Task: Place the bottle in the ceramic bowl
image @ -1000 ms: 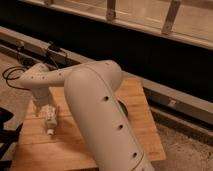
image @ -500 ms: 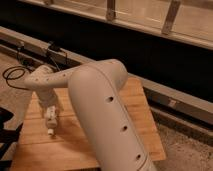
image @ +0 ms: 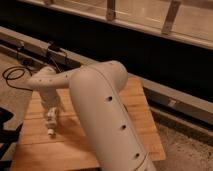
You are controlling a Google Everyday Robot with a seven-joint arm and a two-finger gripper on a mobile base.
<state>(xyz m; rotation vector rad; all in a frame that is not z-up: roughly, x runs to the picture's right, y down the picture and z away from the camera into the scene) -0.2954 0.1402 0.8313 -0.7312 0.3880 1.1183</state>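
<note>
Bottle (image: 50, 126): not seen. End effector (image: 51, 116): pale, pointing downward, part open; it sits over the left part of the counter, below the wrist at the left end of the arm. Arm (image: 102, 107): white, thick, with small dark holes along its casing; it rises from the lower edge of the view, bends at a rounded elbow near the centre, and runs a slimmer forearm leftward to the wrist, covering much of the middle of the counter. Counter (image: 137, 102): light wooden slab with visible plank grain, lying at an angle. Cables (image: 15, 75): black, looped on the floor beyond the counter's left rear corner. Ledge (image: 165, 92): pale, running diagonally behind the counter beneath a dark wall. Glass panels (image: 140, 12): along the top, divided by metal posts. Floor (image: 187, 147): speckled, right of the counter.
</note>
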